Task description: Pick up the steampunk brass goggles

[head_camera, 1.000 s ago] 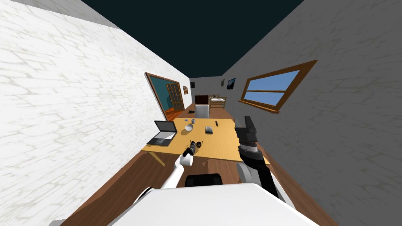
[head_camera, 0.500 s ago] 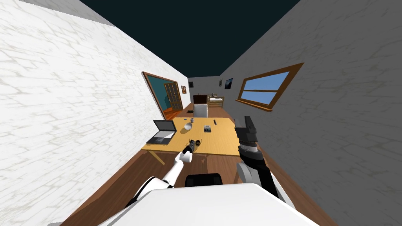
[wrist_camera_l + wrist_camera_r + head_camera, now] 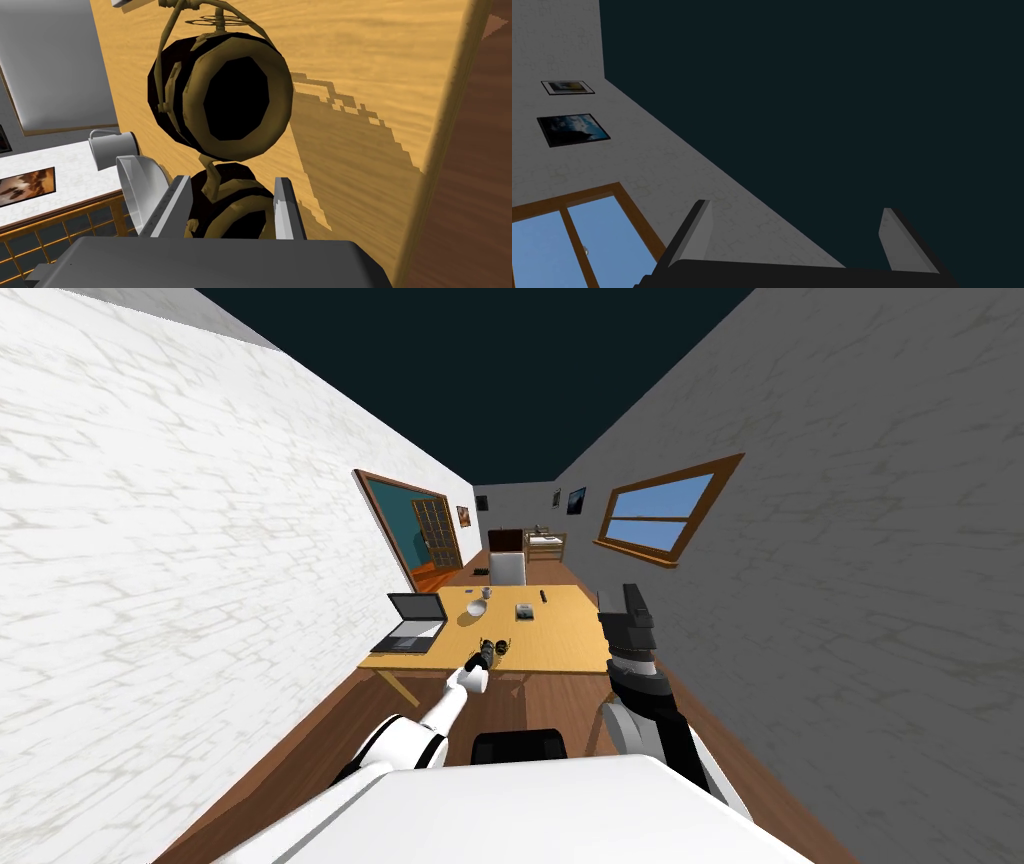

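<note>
The left gripper [image 3: 230, 212] clamps the goggles [image 3: 225, 95] near the front edge of the wooden table [image 3: 375, 75].
Its fingers [image 3: 172, 210] press the sides of the nearer black-and-brass eyepiece; the other eyepiece juts beyond the fingertips. The right gripper [image 3: 797, 225] is raised at the table's right side, fingers spread wide. Farther back sit a white bowl [image 3: 135, 190], a mug [image 3: 112, 147] and an open laptop [image 3: 412, 623].

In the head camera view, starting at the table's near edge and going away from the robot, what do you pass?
brass goggles → white bowl → mug → white chair
</note>
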### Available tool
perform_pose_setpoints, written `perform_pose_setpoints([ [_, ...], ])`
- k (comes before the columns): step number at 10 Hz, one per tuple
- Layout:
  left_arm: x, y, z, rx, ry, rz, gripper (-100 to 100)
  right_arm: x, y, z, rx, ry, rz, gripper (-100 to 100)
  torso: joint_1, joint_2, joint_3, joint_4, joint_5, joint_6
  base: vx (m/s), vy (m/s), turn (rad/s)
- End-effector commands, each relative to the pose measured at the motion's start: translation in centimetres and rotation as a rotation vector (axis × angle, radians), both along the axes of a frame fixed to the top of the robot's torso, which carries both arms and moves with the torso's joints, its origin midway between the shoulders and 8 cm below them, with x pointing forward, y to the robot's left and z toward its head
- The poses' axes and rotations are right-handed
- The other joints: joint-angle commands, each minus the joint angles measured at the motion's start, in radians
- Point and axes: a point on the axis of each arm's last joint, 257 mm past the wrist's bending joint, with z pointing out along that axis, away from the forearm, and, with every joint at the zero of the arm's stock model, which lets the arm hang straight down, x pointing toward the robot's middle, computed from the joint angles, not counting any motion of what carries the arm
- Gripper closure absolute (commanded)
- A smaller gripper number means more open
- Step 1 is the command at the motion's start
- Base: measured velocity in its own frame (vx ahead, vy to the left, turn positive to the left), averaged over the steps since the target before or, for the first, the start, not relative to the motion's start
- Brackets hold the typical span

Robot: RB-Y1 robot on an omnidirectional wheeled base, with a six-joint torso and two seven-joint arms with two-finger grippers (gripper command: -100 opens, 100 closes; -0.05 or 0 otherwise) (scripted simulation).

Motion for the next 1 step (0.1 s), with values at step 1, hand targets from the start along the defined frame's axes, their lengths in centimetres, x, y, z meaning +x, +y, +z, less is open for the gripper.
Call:
perform_pose_setpoints([
  [1, 0.0, 0.0, 0.0, 0.0, 0.0, 0.0, 0, 0.0, 0.0, 0.0, 0.0, 0.0, 0.0, 0, 0.0, 0.0, 0.0, 0.0, 0.0, 0.0, -0.008, 0.001, 0.003],
])
